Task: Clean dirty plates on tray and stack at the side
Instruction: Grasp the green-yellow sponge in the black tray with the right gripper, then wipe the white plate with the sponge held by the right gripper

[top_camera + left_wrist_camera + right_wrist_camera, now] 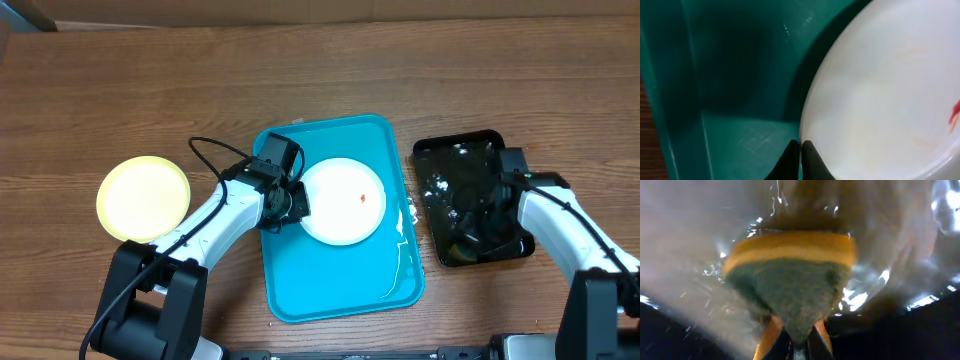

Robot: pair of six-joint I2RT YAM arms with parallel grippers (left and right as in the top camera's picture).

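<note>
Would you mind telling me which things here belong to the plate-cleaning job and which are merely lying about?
Job: white plate, pale yellow plate, blue tray, sponge in the right gripper, wet black tray.
Lying about: white splashes beside the blue tray.

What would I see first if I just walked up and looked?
The bright blue tray sits in the middle of the table, with a white plate on it that has a small red smear. The left gripper pinches that plate's left rim, and the right gripper holds a yellow-and-green sponge at the wet black tray on the right.
</note>
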